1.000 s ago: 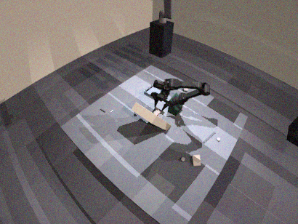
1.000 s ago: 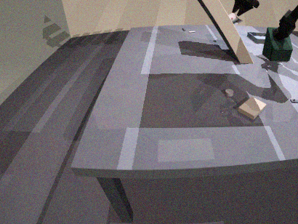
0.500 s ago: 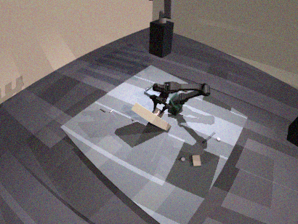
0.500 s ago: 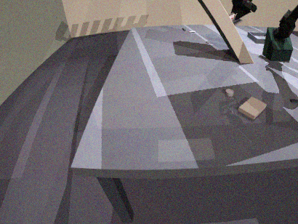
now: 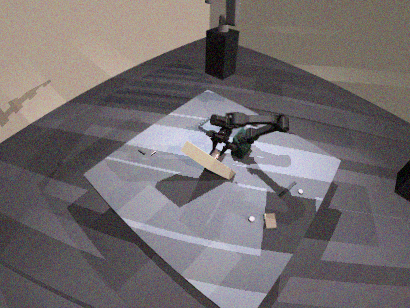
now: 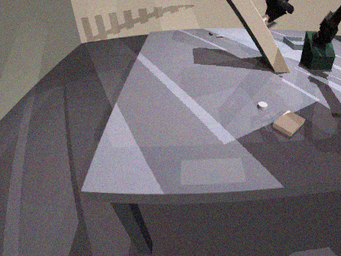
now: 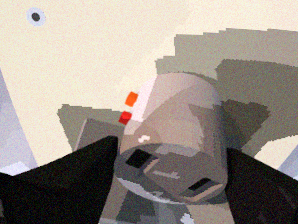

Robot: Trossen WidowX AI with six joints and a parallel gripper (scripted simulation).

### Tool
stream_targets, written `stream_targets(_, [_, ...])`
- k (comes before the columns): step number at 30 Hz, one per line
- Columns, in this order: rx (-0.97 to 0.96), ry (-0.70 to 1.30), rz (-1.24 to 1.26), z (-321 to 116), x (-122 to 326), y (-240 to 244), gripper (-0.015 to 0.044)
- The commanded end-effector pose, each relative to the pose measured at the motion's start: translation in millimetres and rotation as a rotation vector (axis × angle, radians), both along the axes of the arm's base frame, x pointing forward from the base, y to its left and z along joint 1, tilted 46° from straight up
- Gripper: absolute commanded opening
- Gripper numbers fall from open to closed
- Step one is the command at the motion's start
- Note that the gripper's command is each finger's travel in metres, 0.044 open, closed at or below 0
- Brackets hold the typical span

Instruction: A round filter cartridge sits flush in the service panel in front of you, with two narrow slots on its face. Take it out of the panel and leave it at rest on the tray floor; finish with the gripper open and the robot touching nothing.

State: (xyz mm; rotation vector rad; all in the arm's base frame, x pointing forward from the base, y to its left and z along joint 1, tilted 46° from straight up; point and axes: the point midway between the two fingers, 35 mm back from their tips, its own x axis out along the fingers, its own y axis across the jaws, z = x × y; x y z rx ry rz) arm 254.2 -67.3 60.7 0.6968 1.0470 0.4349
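The round filter cartridge [image 7: 175, 110] stands out from the cream service panel [image 7: 90, 50] [image 5: 200, 156] [image 6: 259, 37] as a short pale cylinder. Its face, with two dark slots, is toward the wrist camera. An orange and a red mark show beside it. My gripper [image 7: 170, 152] [image 5: 218, 152] is shut on the cartridge, with one dark finger against each side near the face. The panel leans up from the table. The blue-grey tray [image 6: 293, 46] lies behind the panel, partly hidden in the exterior view. The cartridge's rear end is hidden.
A tan block [image 5: 270, 220] [image 6: 289, 123] and a white disc [image 5: 251, 219] [image 6: 262, 105] lie on the table in front of the panel. Another white piece [image 5: 300, 191] lies to the right. Two small thin items lie left of the panel. The arm's green base [image 6: 318, 56] stands beside the tray.
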Motion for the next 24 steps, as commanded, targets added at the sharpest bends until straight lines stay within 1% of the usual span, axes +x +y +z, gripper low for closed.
stream_targets(1, [-0.003, 0.0, 0.001, -0.1, 0.0, -0.3, 0.0113])
stream_targets(5, [-0.002, 0.0, 0.001, 4.8, 5.6, -5.2, 0.0008])
stream_targets(6, [-0.002, 0.0, 0.001, 6.9, 7.9, -7.2, 0.0])
stream_targets(12, [-0.002, 0.0, 0.0, 15.3, 14.3, -16.1, 0.0])
stream_targets(24, [-0.007, 0.007, -0.002, 53.2, -7.9, -57.4, 0.0])
